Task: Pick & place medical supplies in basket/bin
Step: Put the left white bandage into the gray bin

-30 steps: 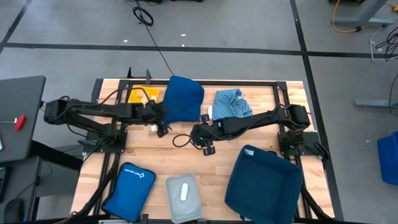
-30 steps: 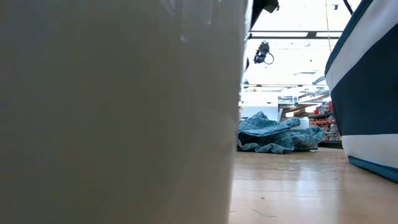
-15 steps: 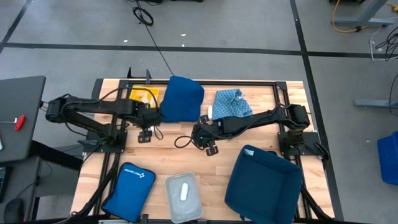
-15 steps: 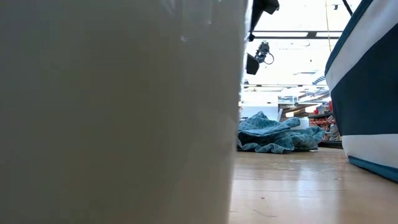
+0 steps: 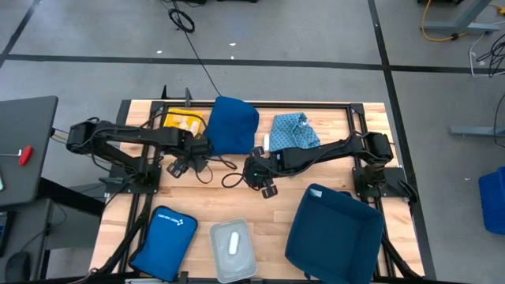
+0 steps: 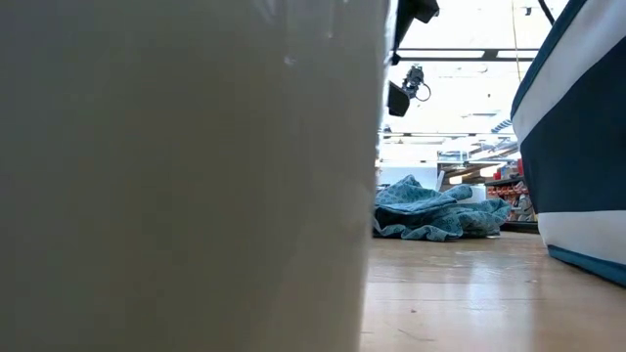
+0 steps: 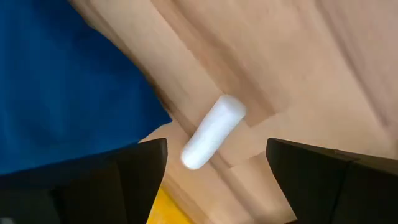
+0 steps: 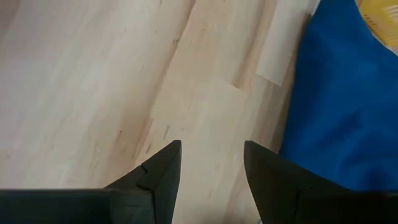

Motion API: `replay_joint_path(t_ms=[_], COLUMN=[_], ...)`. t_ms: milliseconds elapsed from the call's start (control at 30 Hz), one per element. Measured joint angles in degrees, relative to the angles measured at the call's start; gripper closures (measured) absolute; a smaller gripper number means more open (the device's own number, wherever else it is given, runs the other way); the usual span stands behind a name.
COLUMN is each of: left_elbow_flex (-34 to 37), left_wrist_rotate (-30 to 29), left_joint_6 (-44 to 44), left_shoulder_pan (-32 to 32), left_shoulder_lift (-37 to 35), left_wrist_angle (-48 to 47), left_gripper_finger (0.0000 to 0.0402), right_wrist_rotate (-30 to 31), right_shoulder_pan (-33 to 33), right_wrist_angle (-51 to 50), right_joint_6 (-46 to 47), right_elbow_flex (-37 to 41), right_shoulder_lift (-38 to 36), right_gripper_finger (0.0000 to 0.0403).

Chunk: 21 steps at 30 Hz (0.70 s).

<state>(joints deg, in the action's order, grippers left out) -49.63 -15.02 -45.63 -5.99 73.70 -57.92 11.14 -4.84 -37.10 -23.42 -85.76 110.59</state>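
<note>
Your left gripper (image 5: 186, 163) sits over the table (image 5: 331, 177) just at the 8 o'clock corner of the dark blue cloth (image 5: 233, 125), with the yellow packet (image 5: 180, 121) at its 12 o'clock; in the left wrist view its fingers (image 7: 140, 171) stand wide apart with nothing clamped, and a small white roll (image 7: 212, 131) lies on the bare wood in the gap ahead of them, touching neither finger, close beside the edge of the blue cloth and tilted across the grain of the boards. Your right gripper (image 5: 263, 183) hangs near the table's middle, at about 3 o'clock from the left one and well apart from it; its fingers (image 8: 155, 177) are parted over bare wood and hold nothing, with the blue cloth's edge off to one side. Toward 6 o'clock along the near edge you have a clear bin (image 5: 232, 248) with one white roll (image 5: 233, 244) lying inside it, a blue zip pouch (image 5: 166, 235) at its 9 o'clock and a large dark blue basket (image 5: 334, 230) at its 3 o'clock. A crumpled patterned cloth (image 5: 295, 131) lies at the far side, about 1 o'clock from the right gripper
</note>
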Motion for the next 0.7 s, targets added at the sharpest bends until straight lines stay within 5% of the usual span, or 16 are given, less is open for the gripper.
replay_joint_path(t_ms=[200, 700], left_elbow_flex=[0.00, 0.00], left_wrist_rotate=[1.78, 10.84], left_joint_6=[-10.60, -19.56], left_shoulder_pan=[-4.61, -18.86], left_shoulder_lift=[1.47, 12.58], left_wrist_angle=[0.31, 3.80], left_gripper_finger=[0.0126, 0.0126], right_wrist_rotate=[-2.08, -3.23], right_shoulder_pan=[0.00, 0.00], right_wrist_angle=[-0.19, -1.25], right_joint_6=[-0.02, -0.02], right_elbow_flex=[0.00, 0.00], right_shoulder_lift=[0.00, 0.00], right_gripper_finger=[0.0222, 0.0222])
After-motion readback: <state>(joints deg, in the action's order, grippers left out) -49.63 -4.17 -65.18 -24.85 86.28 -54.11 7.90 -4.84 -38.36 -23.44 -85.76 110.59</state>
